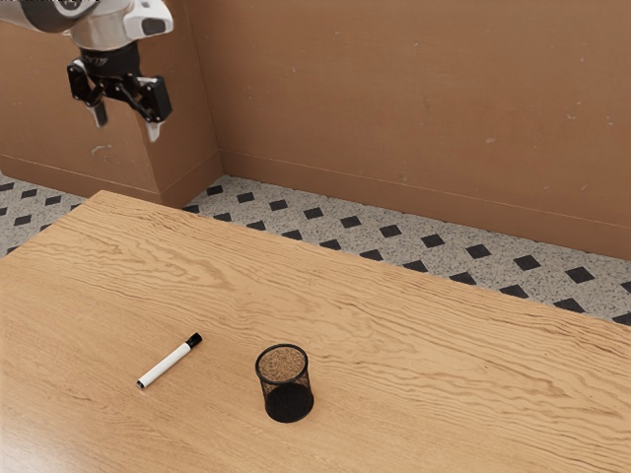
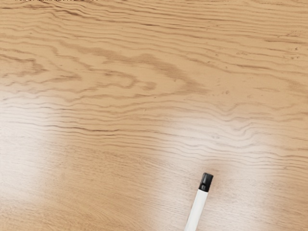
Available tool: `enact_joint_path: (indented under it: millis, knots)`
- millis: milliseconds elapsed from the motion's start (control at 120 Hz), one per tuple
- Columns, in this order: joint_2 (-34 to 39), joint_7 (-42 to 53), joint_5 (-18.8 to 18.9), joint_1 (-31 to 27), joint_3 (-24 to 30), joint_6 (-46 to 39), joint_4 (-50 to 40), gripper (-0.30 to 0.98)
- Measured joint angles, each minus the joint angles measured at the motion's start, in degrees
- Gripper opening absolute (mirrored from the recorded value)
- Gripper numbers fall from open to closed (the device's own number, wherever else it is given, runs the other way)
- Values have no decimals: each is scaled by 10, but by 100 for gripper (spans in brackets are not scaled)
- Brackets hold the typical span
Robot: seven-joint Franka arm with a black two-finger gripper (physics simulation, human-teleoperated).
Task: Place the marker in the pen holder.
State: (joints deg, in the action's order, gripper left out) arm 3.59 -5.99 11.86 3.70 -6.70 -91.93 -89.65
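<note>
High above the table, at the exterior view's upper left, my black gripper [image 1: 125, 131] is open, its two fingers apart with nothing between them. A white marker [image 1: 166, 365] with a black cap lies flat on the wood, well below the hand. The mesh pen holder [image 1: 287, 398], black and round, stands upright a short way from the marker toward the exterior view's right. In the wrist view the marker [image 2: 197, 210] shows its capped end and part of its white barrel.
The wooden table [image 1: 414, 355] has its far edge running along a tiled floor [image 1: 404, 241]. Brown walls [image 1: 414, 108] rise behind it, with a corner jutting out behind the gripper.
</note>
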Motion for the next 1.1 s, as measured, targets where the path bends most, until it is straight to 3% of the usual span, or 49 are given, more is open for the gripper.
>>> enact_joint_path:
  millis: [183, 425, 608, 858, 1100]
  knots:
    - [10, -17, 5, 15, 9, -15, -7, 69]
    - [-11, -36, -9, -53, 10, -27, -192, 69]
    - [-70, -38, -31, -76, 10, -95, -278, 69]
    - [-161, -7, -85, -59, 11, -197, -316, 69]
    - [-202, 45, -97, -59, 14, -262, -311, 69]
